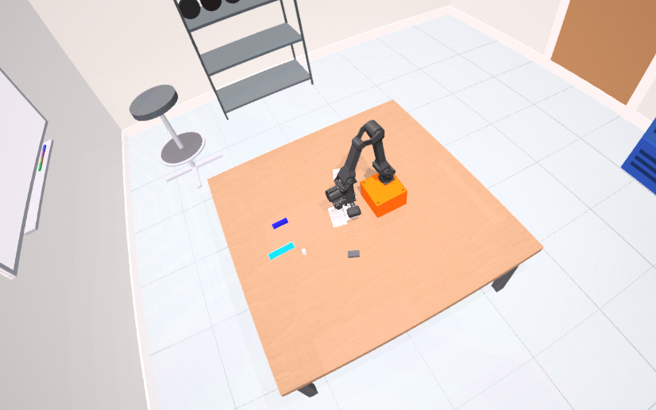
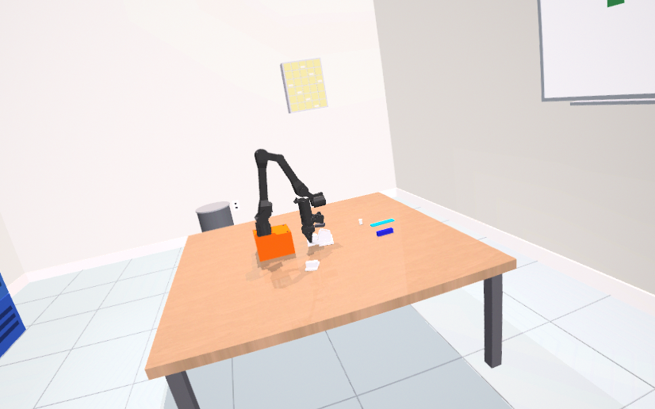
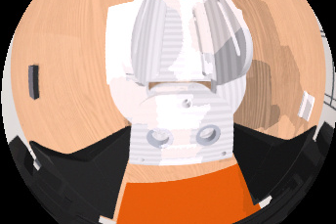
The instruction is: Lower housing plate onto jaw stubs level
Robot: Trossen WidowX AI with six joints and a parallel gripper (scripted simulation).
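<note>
The white housing plate (image 3: 186, 118), with two round holes, is between the fingers of my gripper (image 3: 181, 130) (image 2: 312, 238), which is shut on it from both sides. In the wrist view the plate covers the near part of the white base (image 3: 116, 25). Two upright white jaws, the left one (image 3: 146, 40) and the right one (image 3: 226, 40), stand side by side beyond the plate's rounded edge. A narrow gap shows between that edge and the ribbed part between the jaws. The pins and stubs are hidden, and I cannot tell whether the plate touches them.
The orange box (image 1: 383, 191) (image 2: 275, 246) (image 3: 181, 197) carries the arm. A separate white part (image 2: 312, 265) (image 3: 306, 106) lies to one side, and a dark block (image 1: 353, 253) (image 3: 33, 82) to the other. Farther off lie a blue block (image 1: 279, 222) (image 2: 384, 231), a cyan strip (image 1: 281, 250) (image 2: 381, 222) and a small white piece (image 1: 303, 251) (image 2: 360, 221).
</note>
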